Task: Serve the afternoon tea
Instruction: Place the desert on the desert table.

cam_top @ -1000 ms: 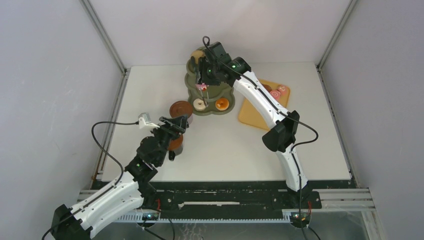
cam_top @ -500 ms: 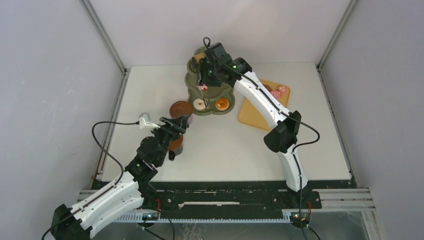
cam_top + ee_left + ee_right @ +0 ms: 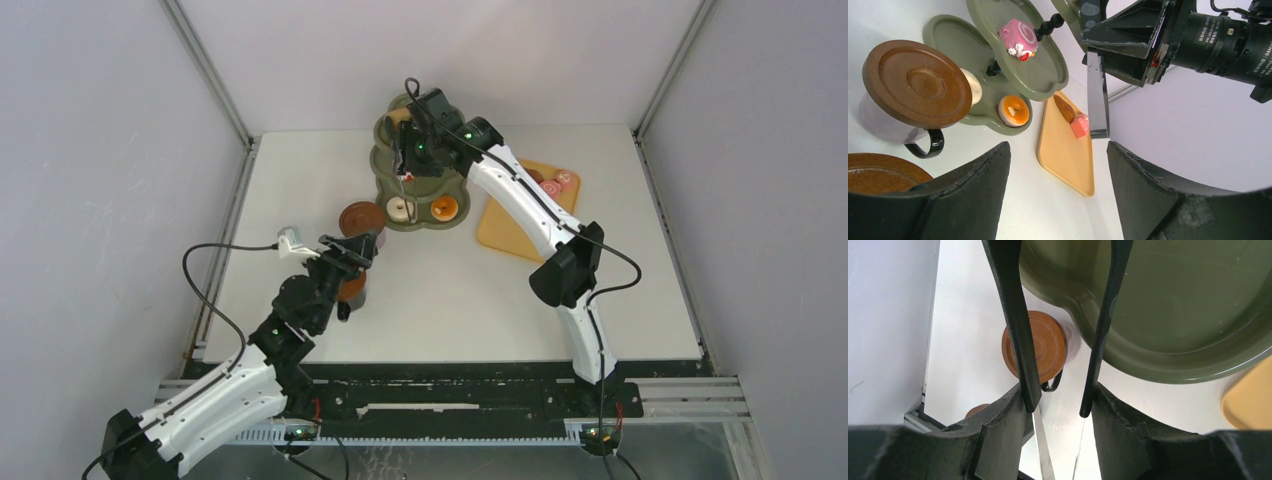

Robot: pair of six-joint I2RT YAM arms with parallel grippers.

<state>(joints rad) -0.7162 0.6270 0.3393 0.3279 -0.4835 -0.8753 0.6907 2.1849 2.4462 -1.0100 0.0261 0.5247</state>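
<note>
Afternoon tea: I count two donuts (image 3: 399,208) and one pink swirl cake (image 3: 1018,37) on the stand (image 3: 1045,75).
Brown cups (image 3: 362,217): two.
Right gripper (image 3: 1058,392): clamped on black tongs (image 3: 1015,315).
Left gripper (image 3: 1058,145): fingers apart.

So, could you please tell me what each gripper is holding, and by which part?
Right gripper: the black two-armed tongs, clasped across both arms, one against each finger. Left gripper: nothing, open.
</note>
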